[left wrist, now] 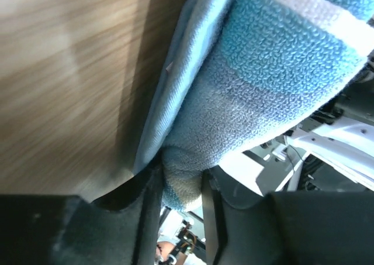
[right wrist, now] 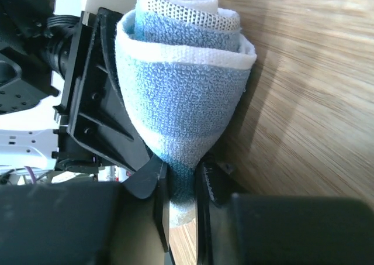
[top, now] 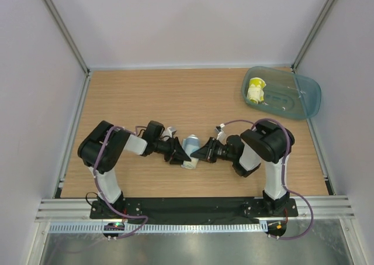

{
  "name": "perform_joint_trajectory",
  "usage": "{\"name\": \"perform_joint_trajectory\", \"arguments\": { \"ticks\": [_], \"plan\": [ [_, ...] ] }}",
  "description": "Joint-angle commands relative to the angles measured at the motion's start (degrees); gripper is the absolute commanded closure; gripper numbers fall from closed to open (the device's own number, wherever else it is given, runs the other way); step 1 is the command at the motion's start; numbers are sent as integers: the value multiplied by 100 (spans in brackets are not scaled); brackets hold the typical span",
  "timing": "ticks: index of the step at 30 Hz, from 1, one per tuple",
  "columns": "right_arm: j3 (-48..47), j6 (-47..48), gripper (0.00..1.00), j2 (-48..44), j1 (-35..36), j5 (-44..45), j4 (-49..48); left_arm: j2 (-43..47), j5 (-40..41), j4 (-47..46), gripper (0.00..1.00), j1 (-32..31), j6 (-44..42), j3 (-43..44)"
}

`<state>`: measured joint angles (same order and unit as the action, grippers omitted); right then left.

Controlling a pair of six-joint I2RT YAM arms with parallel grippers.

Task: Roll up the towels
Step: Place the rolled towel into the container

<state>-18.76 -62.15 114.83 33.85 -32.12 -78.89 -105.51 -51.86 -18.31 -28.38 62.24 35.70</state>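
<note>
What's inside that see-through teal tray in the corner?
A rolled-up yellow towel lies at the left end of the teal tray. Nothing else shows in it. The bit of tray floor under the towel is covered, so I cannot see it.

Right hand (right wrist: 182, 180) clamps the middle of the rolled blue towel (right wrist: 187, 95)

A light wood-grain surface (top: 175, 95) fills the middle of the top view, its grain running left to right. A translucent teal tray (top: 307, 98), oval with a raised rim, sits at the far right corner, its right end reaching the surface's edge. Plain white walls (top: 175, 19) close in three sides, joined by aluminium posts (top: 61, 25). A ribbed metal rail (top: 58, 209) borders the near edge, with grey sheet metal (top: 193, 250) beyond it.
</note>
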Motion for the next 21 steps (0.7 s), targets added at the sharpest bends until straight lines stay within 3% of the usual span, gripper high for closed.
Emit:
{"name": "perform_joint_trajectory", "arguments": {
  "ticks": [1, 7, 8, 11, 17, 21],
  "plan": [
    [-171, 449, 97, -485, 78, 417, 566, -23, 1590, 1812, 65, -45, -800, -187],
    [-496, 1143, 99, -1453, 78, 557, 2420, 601, 1784, 2488, 53, -45, -1082, 50],
    [-575, 1231, 99, -1576, 44, 584, 2849, 724, 1819, 2559, 43, -45, -1117, 86],
    [-751, 1591, 99, -2173, -105, 619, 3832, 1267, 1881, 2840, 35, -45, -1257, 182],
    [-1575, 2538, 99, -3360, -589, 557, 6178, 2542, 2074, 3412, 31, -62, -1381, 498],
    [-2244, 3059, 99, -3835, -1333, 400, 7395, 2878, 2337, 3501, 30, -53, -1504, 491]
  ]
}}
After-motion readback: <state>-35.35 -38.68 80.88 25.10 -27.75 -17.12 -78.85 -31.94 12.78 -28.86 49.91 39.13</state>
